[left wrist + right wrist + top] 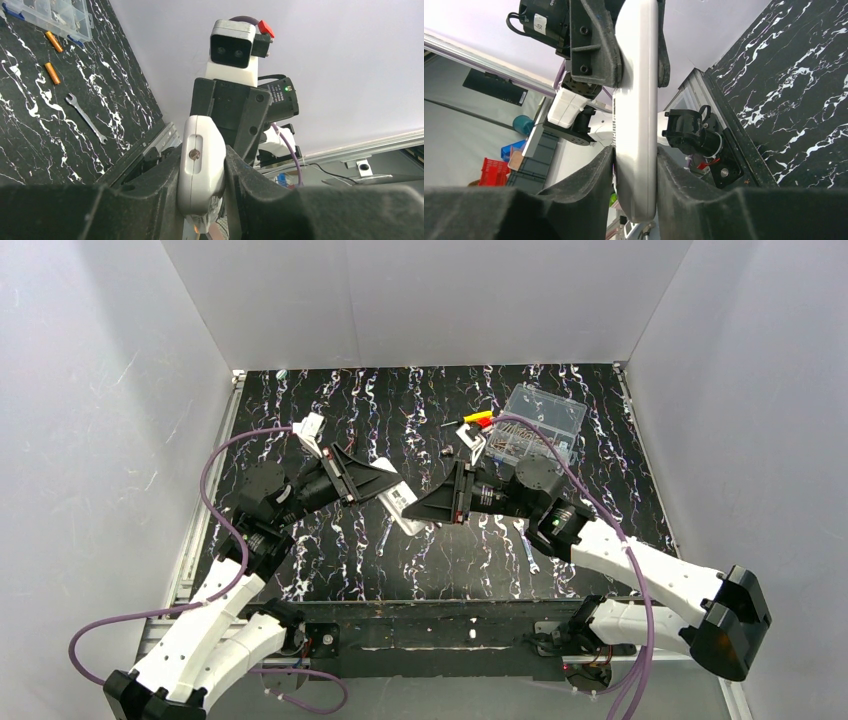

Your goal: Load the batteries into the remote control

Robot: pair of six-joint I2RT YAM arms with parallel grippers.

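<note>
White remote control is hanging in mid-air, off the table, to the left of the clear compartment box and nearer the arm bases. L gripper is pinching one end of it. R gripper is pinching the other end, so both are sharing its weight.

Two orange batteries are lying flat on the table just beside the box, on its near side, approx. parallel to each other. A small wrench is lying a bit farther from the box. The top view is hiding the batteries behind the R arm. They are sitting well apart from the remote, on its box side. R arm is nearer the box, so it's prob. the one to let go and reach, closing across each battery's short axis.
</note>
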